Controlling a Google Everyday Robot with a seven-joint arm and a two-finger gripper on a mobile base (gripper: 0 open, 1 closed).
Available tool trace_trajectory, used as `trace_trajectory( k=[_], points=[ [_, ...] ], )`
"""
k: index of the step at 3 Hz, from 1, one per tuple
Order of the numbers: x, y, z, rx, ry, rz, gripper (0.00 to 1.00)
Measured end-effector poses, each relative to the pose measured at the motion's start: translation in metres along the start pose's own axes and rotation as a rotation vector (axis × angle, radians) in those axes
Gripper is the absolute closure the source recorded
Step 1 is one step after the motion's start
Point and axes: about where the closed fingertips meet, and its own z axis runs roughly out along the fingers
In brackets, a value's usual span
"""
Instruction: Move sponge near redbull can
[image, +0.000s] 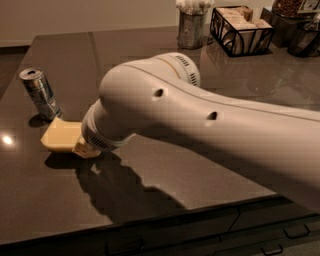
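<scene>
The pale yellow sponge (60, 136) hangs just above the dark countertop at the left, with its shadow under it. Its far corner is close to the base of the redbull can (41, 94), a slim silver can that stands upright at the left edge. My gripper (84, 148) is mostly hidden behind the big white wrist of my arm (150, 107). Only a tan fingertip (86, 150) shows at the sponge's right end, and it holds the sponge there.
The dark countertop (165, 175) has its front edge near the bottom, with drawers below. At the back stand a metal cup with white-tipped sticks (191, 27), a black wire basket (241, 30) and dark containers (300, 30).
</scene>
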Motion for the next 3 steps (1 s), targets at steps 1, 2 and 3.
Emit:
trace_trajectory(
  k=[1,2,3],
  points=[
    [-0.015,-0.011,0.018,0.021,0.010,0.019,1.00],
    [-0.028,-0.022,0.032,0.028,0.039,0.035,1.00],
    [-0.033,-0.030,0.041,0.029,0.069,0.050,0.92]
  ],
)
